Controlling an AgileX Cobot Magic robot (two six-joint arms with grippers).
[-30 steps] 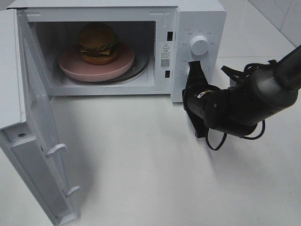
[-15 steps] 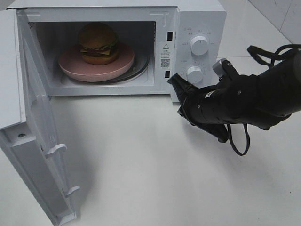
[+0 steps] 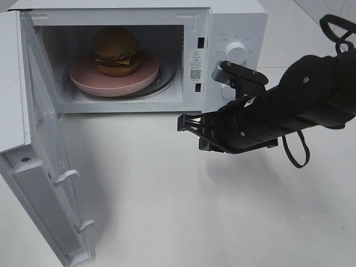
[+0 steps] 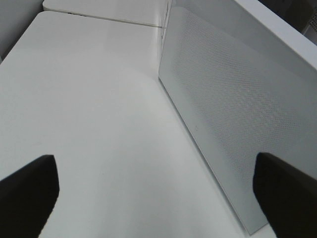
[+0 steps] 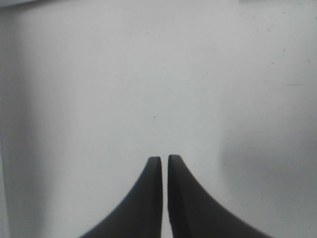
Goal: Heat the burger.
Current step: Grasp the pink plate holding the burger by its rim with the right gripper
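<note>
Burger [image 3: 115, 51]: round, with a glossy golden-brown bun top. Below the bun, a thin band of green, yellow cheese corners poking out, a dark patty, then the bottom bun. It sits upright on a shallow pink plate [image 3: 83, 78] inside the cavity of the white microwave [image 3: 233, 22], set toward the back of the plate.

Door [image 3: 44, 161]: swung wide open on the left, its inner face with two latch hooks showing.

Right gripper [image 3: 186, 123]: low over the white table [image 3: 167, 211], in front of the cavity's right edge and apart from the microwave. In the right wrist view the two dark fingers [image 5: 183, 198] lie together, with only a hairline of table between them (the right gripper [image 5: 165, 161] holds nothing there).

Left gripper [image 4: 156, 163]: seen in its own wrist view only, as two dark tips at the frame's edges, spread wide apart over bare table. Beside it stands a white dotted panel [image 4: 237, 114], probably the door's outer face; I can't be sure from this angle.

Hard to make out:
- The tomato, if present, is lost in cavity shadow.
- The upper knob [image 3: 236, 51] is visible, but the lower part of the control panel is covered by the right arm.
- The microwave's top is cut by the frame.
</note>
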